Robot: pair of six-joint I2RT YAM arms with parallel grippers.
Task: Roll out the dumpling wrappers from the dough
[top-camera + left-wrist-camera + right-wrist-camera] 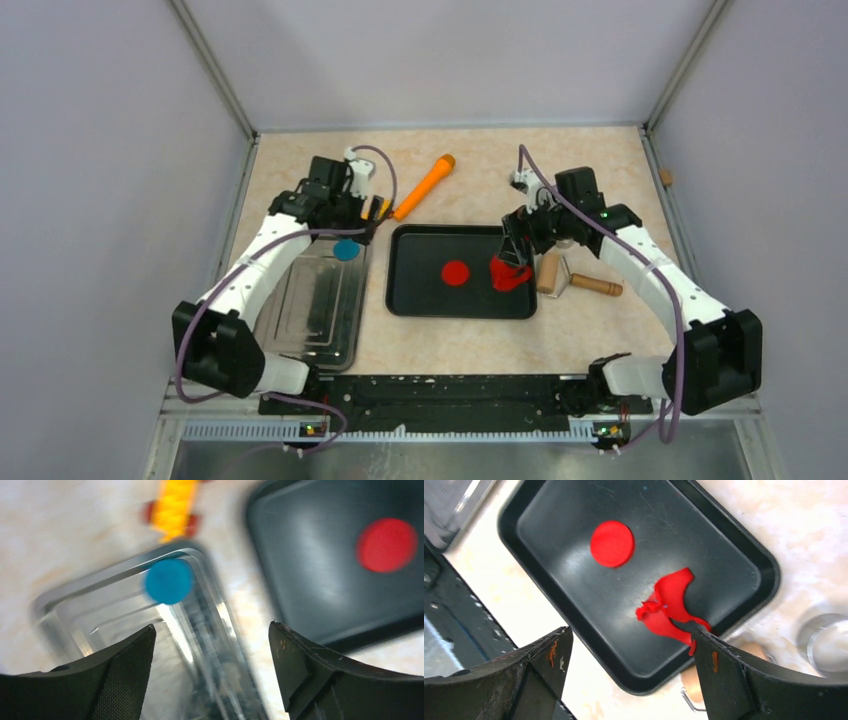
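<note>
The dough shows as two red pieces in the black tray (410,300): a flat round disc (456,272) in the middle and a ragged scrap (508,274) at its right end. In the right wrist view the disc (612,543) lies flat, and the scrap (667,611) lies well below the fingers. My right gripper (631,630) is wide open above the tray's right end (513,257). My left gripper (352,232) is open over the metal tray (315,310), near a blue disc (346,250). The left wrist view is blurred; the left gripper (211,627) is empty.
An orange stick with a round head (424,186) lies behind the black tray. A wooden rolling pin (578,281) lies right of it. A metal ring cutter (828,645) sits beside the tray's right edge. A small brown object (666,177) lies by the right wall.
</note>
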